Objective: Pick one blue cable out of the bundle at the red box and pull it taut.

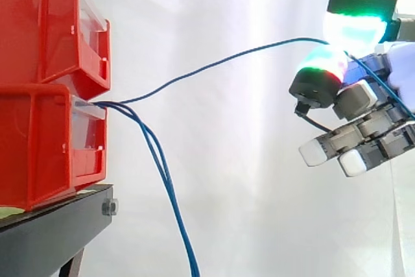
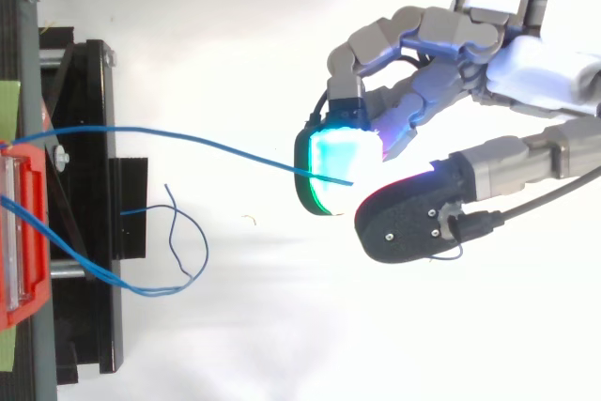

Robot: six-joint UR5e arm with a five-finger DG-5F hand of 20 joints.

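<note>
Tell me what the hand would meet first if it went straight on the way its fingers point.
Probably the loose cables hanging from the lower bin, then the bin's front. Depth is unclear: the hand, pinching the upper cable, may pass beside them.

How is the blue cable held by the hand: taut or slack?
Nearly taut: the cable still curves gently from the red box to the hand pinching it.
</note>
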